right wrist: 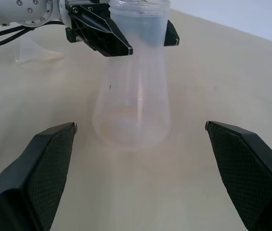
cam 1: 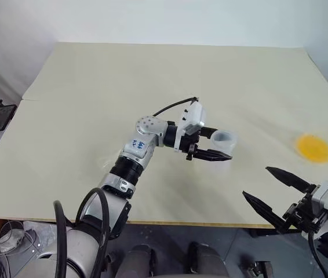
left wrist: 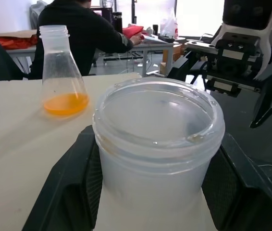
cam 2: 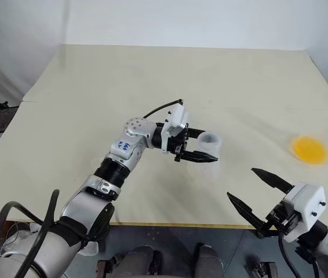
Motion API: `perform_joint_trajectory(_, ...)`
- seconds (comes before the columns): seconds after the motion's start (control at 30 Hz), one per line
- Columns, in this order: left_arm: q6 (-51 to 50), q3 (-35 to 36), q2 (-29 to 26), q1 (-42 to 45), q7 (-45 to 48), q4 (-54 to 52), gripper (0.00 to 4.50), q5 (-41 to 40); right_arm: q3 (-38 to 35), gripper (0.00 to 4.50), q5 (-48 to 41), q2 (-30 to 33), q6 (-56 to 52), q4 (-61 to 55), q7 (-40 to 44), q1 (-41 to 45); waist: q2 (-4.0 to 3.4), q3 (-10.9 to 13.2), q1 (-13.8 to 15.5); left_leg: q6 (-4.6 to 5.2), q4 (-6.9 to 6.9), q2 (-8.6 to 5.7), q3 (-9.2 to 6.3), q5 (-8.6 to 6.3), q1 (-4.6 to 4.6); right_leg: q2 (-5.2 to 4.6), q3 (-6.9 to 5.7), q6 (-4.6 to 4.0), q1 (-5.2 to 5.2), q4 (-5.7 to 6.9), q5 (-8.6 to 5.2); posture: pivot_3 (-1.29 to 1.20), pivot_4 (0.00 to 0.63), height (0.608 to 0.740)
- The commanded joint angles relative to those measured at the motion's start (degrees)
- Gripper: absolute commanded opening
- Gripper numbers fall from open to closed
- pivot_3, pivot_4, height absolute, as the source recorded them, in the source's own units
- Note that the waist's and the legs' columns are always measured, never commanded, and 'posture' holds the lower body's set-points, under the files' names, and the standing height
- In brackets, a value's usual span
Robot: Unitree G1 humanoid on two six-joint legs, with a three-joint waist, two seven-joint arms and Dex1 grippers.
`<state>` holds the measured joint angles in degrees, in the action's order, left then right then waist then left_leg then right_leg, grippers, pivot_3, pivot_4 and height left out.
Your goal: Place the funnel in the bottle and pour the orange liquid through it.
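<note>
Running this remotely, so here's my view. The bench is a big pale beige top, with a white wall behind it and grey floor below the near edge. The left wrist view looks out into the room, where a person in a dark top is bent over another table.

Counts: two conical flasks, one funnel, one pool of orange liquid, two sets of jaws.

The empty flask is clear and a bit frosted. The left jaws are clamped on its neck just under the rim, one finger on each side, with the arm reaching level across the middle of the bench. The base looks like it's down at the bench surface, but I can't tell if it's actually touching.

The second flask stands upright off to the right side of the bench, with the orange liquid as a shallow layer in its bottom. It's past the right jaws and clear of them. The right jaws are spread wide with nothing between them, hanging by the near edge of the bench.

The funnel sits on the bench over on the left arm's side, apart from the held flask and from both sets of jaws.
</note>
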<state>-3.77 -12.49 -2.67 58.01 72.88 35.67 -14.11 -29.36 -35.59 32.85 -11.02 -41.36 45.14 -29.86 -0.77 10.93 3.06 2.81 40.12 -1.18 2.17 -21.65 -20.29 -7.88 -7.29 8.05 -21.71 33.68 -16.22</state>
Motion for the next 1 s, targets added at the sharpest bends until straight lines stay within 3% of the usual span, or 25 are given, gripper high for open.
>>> perform_joint_trajectory(0.03,0.11,-1.11,0.67,0.58,-0.8,-1.69,2.38,1.36,-1.04,4.5,0.01,-0.89,1.9,-2.49,-0.66,-0.69,0.0,0.0,0.02,0.0,0.0,0.0,0.0,0.0,0.0,0.0,0.0,0.0,0.0,-0.01,0.0,0.0,0.15,0.74)
perform_joint_trajectory(0.13,0.65,-1.74,0.77,0.35,-1.15,-1.76,2.38,2.42,-0.72,4.5,0.4,-1.12,2.16,-2.5,-1.01,-0.73,0.0,0.0,0.05,0.01,0.01,-0.01,0.0,0.0,0.0,-0.01,0.01,0.0,0.0,-0.01,0.0,0.0,0.15,0.74)
perform_joint_trajectory(0.37,-3.48,-1.52,1.19,-0.35,-1.63,-4.82,4.49,1.03,-0.67,4.5,0.61,-0.84,2.21,-2.27,-1.35,-0.05,0.0,0.0,0.04,0.01,0.0,0.0,0.0,0.0,0.0,0.0,0.01,0.0,0.0,0.0,0.0,0.0,0.15,0.74)
perform_joint_trajectory(0.63,-9.02,-0.09,-1.11,-2.58,-2.71,-10.99,4.49,-0.7,-2.4,4.5,0.0,-0.01,2.12,-1.49,-0.55,0.37,-0.02,-0.01,-0.01,0.01,0.01,0.0,-0.02,0.0,0.01,-0.01,0.01,0.0,0.0,0.02,0.0,0.0,0.15,0.74)
perform_joint_trajectory(1.0,-3.57,-1.85,-1.49,-3.18,-5.13,-8.39,4.49,2.95,-2.12,4.5,0.58,0.64,2.17,0.36,0.21,2.0,-0.02,-0.01,0.04,0.01,0.02,-0.01,-0.02,0.0,0.01,-0.01,0.01,0.0,0.0,0.03,0.0,0.0,0.15,0.74)
